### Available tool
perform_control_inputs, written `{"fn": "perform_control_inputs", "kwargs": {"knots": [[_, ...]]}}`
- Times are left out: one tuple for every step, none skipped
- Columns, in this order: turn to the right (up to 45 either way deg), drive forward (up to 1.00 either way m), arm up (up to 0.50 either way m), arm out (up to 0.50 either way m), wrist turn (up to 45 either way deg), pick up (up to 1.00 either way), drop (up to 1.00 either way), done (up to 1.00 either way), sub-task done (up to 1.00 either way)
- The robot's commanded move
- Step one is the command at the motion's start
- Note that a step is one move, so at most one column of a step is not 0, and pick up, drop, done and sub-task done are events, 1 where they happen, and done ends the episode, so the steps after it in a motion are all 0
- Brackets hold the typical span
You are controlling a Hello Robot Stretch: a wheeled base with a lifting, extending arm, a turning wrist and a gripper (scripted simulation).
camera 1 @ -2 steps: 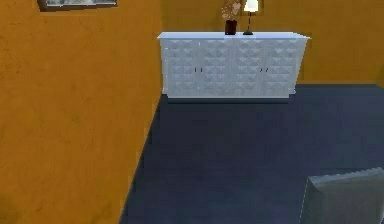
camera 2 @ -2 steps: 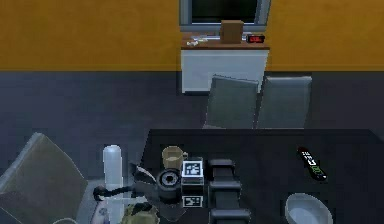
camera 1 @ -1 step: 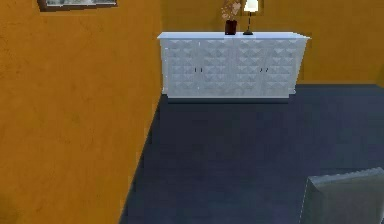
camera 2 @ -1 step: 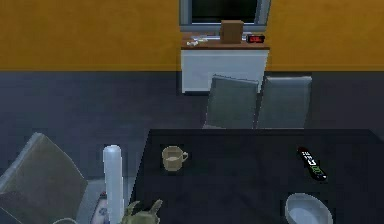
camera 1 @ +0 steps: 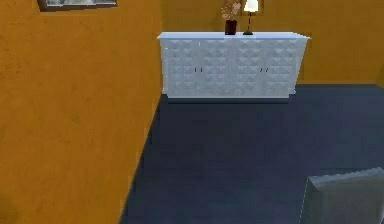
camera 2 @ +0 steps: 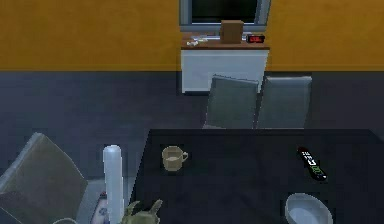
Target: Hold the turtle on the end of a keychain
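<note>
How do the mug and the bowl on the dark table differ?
The mug is tan, short and about as wide as it is tall; the bowl is pale grey-white, wide and shallow. The mug sits toward the left part of the table in the arm side view, the bowl at its lower right, below the remote. Both stand upright, mouth up, on that table.

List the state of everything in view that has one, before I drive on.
Sideboard: doors shut.
Lamp: looks lit.
Vase: upright on the sideboard.
TV: screen dark.
Mug: upright on the table.
Remote: lying flat on the table.
Bowl: right way up.
White roll: standing on end.
</note>
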Motion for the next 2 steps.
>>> {"fn": "perform_control_inputs", "kwargs": {"knots": [[0.0,0.0,0.1,0.0,0.0,0.0,0.0,0.0,0.0],[0.0,0.0,0.0,0.0,0.0,0.0,0.0,1.0,0.0]]}}
